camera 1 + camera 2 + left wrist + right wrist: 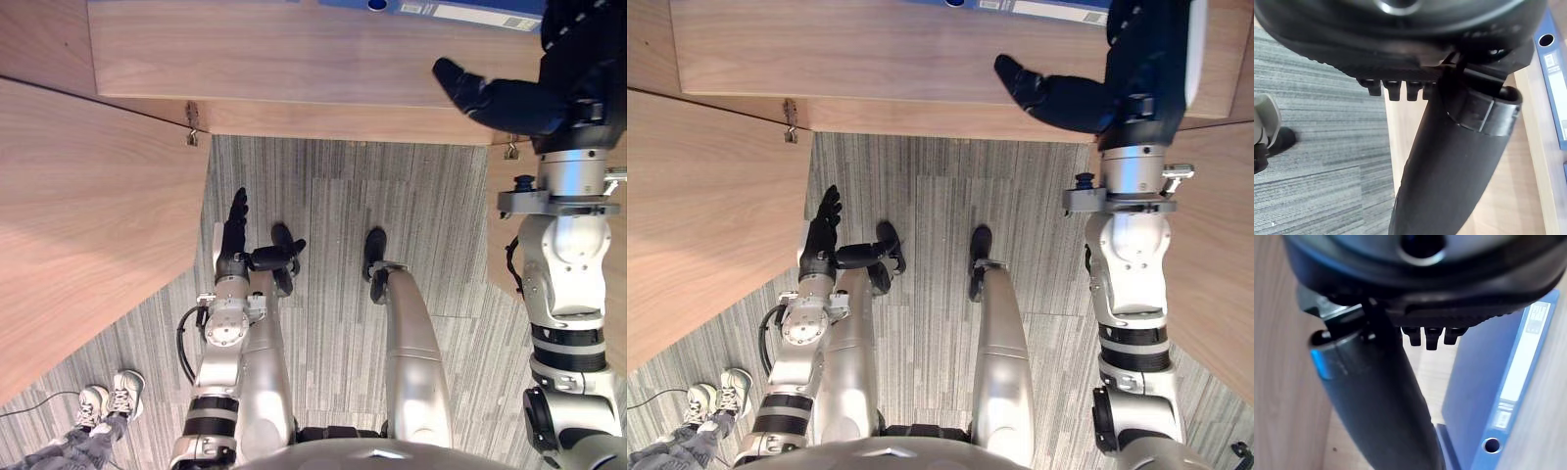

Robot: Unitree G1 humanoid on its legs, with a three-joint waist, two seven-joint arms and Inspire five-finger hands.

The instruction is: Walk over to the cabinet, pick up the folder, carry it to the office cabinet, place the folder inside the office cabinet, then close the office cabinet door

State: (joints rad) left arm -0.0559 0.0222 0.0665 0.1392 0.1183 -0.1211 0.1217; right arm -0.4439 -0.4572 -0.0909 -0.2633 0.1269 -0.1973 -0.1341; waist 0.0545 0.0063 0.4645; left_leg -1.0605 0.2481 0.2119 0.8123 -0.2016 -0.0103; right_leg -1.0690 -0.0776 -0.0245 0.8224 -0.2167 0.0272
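Observation:
A blue folder (441, 8) with a white spine label lies on the wooden shelf (294, 59) of the open cabinet, at the far edge of the eye views. My right hand (549, 78) is raised over the shelf, with its thumb pointing left and its fingers reaching over the folder's right end. In the right wrist view the folder (1498, 382) lies just past the straight fingers, not held. My left hand (235, 235) hangs low over the carpet beside the left door, fingers straight and thumb out, holding nothing. The folder (1552, 73) also shows in the left wrist view.
The cabinet's left door (88, 215) stands open at my left, the right door (1215, 245) at my right, with grey striped carpet (333, 196) between them. A person's shoes (108, 397) stand on the floor at lower left.

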